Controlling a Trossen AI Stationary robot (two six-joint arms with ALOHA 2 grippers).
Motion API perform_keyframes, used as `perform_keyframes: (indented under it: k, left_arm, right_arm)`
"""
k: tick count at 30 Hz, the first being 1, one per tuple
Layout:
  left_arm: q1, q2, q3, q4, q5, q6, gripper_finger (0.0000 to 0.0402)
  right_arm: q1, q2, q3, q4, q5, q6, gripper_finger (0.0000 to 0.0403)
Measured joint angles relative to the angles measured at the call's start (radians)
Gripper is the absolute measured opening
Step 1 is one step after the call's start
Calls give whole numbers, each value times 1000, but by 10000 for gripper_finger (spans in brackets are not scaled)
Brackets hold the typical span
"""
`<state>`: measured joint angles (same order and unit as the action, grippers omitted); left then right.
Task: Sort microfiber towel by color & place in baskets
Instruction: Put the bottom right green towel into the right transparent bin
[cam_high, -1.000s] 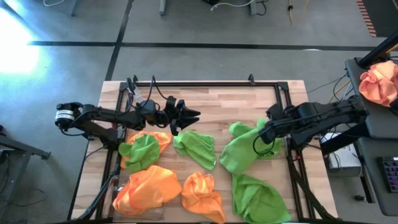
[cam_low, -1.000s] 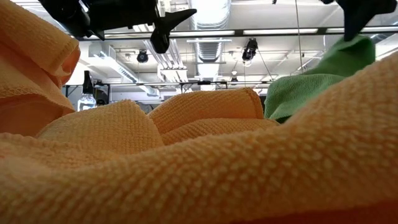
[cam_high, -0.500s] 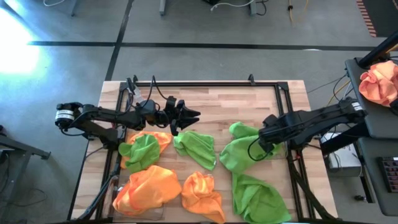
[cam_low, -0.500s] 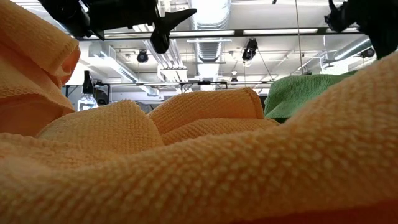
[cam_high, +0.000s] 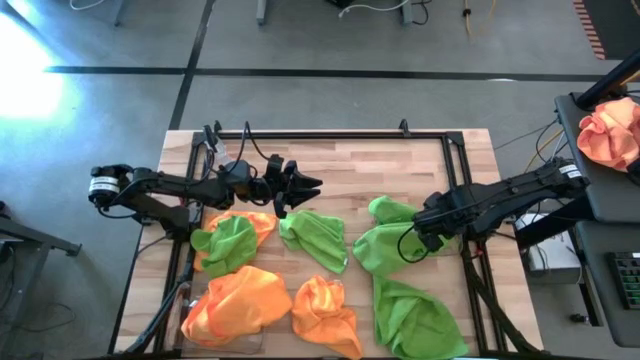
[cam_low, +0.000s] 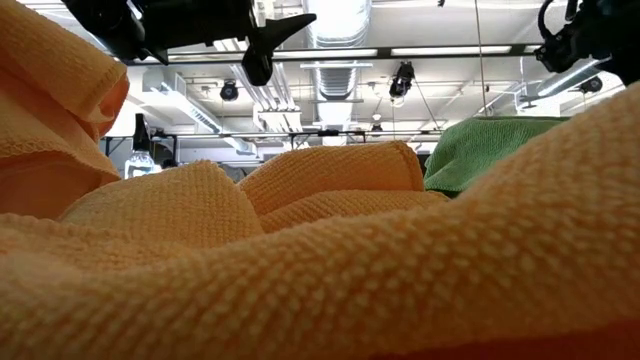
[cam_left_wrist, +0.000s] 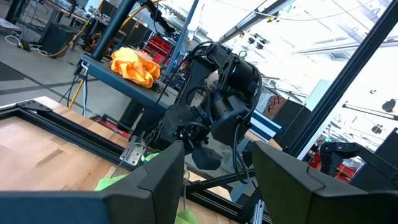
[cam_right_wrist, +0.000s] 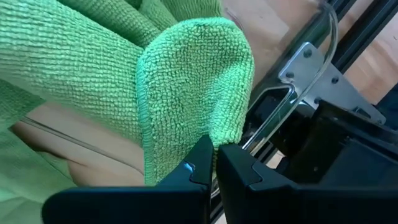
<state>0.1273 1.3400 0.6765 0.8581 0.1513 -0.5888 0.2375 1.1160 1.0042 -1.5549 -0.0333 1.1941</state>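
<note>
- Sorting looks barely begun: orange towels and green towels lie mixed across the desk; no basket is clearly seen.
- The right pincer, closed, pinches a green towel at the desk's right edge.
- The left pincer hovers open, empty.

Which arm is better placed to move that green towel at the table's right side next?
Right. The right gripper is shut on the green towel; the left gripper hangs open, holding nothing.
</note>
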Motion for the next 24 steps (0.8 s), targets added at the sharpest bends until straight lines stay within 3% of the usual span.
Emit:
perform_keyframes:
  k: [6,24]
  left_arm:
    - [0,0,0,1,0,2,174]
    - [0,0,0,1,16,3,174]
  right_arm:
    - [0,-1,11,11,7,-14,16]
    - [0,-1,15,60,10,-13,99]
